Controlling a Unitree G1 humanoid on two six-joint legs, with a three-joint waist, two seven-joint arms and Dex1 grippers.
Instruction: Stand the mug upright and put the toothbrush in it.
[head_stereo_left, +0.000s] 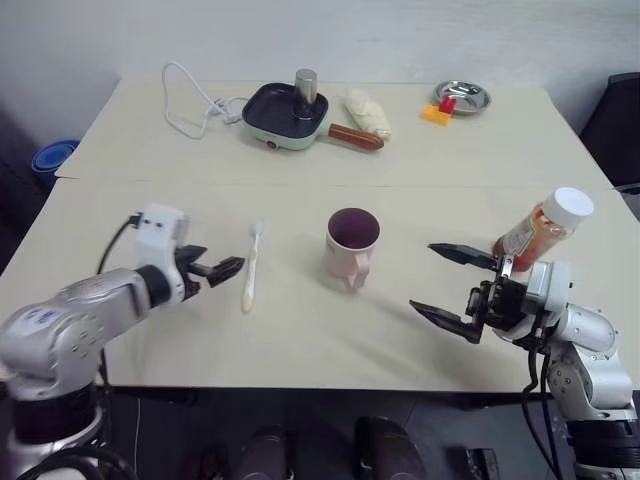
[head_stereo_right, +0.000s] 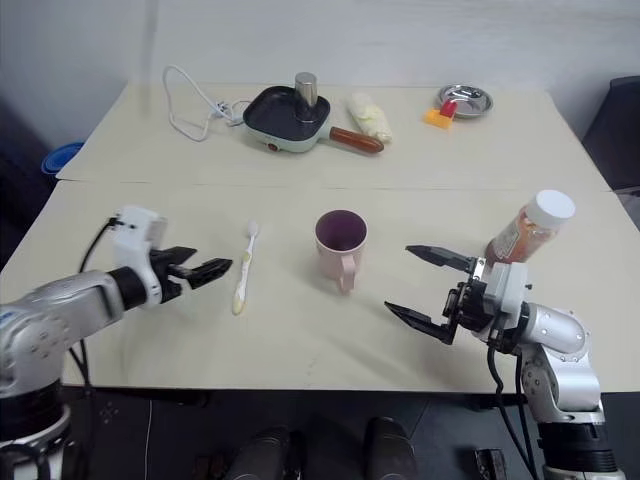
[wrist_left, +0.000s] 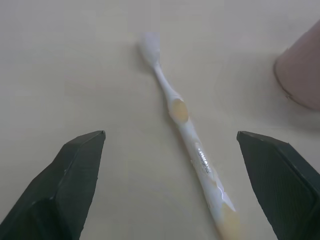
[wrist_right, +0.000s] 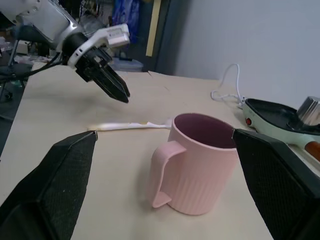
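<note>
Leftmost, left gripper (head_stereo_left: 228, 268) held open beside the toothbrush (head_stereo_left: 251, 268), toothbrush laid flat mid-tabletop, handle print unreadable, mug (head_stereo_left: 351, 244) stood upright just right of it, right gripper (head_stereo_left: 452, 287) spread open near the front edge.

Left gripper (wrist_left: 170, 187) spread wide above the table (wrist_left: 75, 75), and the toothbrush (wrist_left: 187, 145) lies flat between its fingers (wrist_left: 70, 180), untouched. The mug (wrist_left: 302, 70) stands just to the right.
</note>
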